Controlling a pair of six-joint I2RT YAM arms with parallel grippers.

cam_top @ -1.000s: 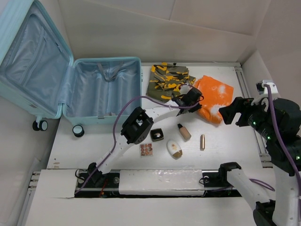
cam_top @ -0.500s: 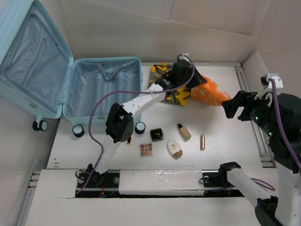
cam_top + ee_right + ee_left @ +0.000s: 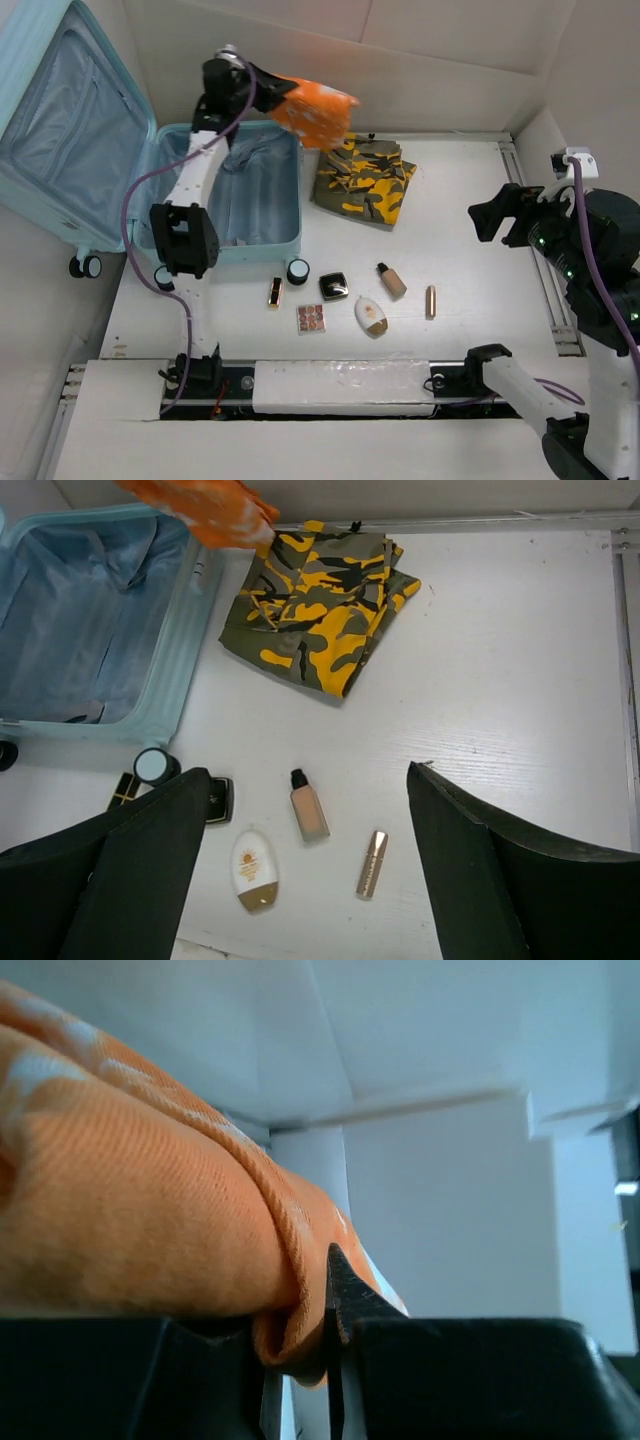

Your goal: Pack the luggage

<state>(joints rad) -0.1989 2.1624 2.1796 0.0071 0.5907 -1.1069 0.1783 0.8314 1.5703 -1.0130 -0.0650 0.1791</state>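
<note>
Your left gripper (image 3: 265, 95) was raised in the upper left of the top view, its two fingers clamped on a fold of the orange cloth (image 3: 315, 115). In the left wrist view the pinch showed plainly at the bottom edge, with the cloth (image 3: 130, 1210) bunched between the black fingers (image 3: 420, 1370) and filling the left half of the frame. The cloth hung above the upper right corner of the luggage (image 3: 250, 200) without touching it.

The luggage lay open at the left of the top view. Its lower half was flat on the table (image 3: 470, 290), and its lid (image 3: 60, 110) stood propped open at the far upper left. The pale blue lining was showing in both halves. Two wheels (image 3: 166, 277) sat at its lower edge.

Your right gripper (image 3: 500, 222) hung at the right side of the frame, above the table and well apart from everything. In the right wrist view its fingers (image 3: 130, 860) were spread wide, with nothing between them.

A folded camouflage garment (image 3: 362, 180) lay just right of the luggage. Below it, across the middle of the table, the following were scattered:
- a foundation bottle (image 3: 391, 280)
- a white tube (image 3: 371, 316)
- a gold tube (image 3: 431, 301)
- a black compact (image 3: 334, 286)
- a small palette (image 3: 311, 318)
- a round jar (image 3: 297, 271)
- a red-and-gold lipstick (image 3: 275, 292)
</note>
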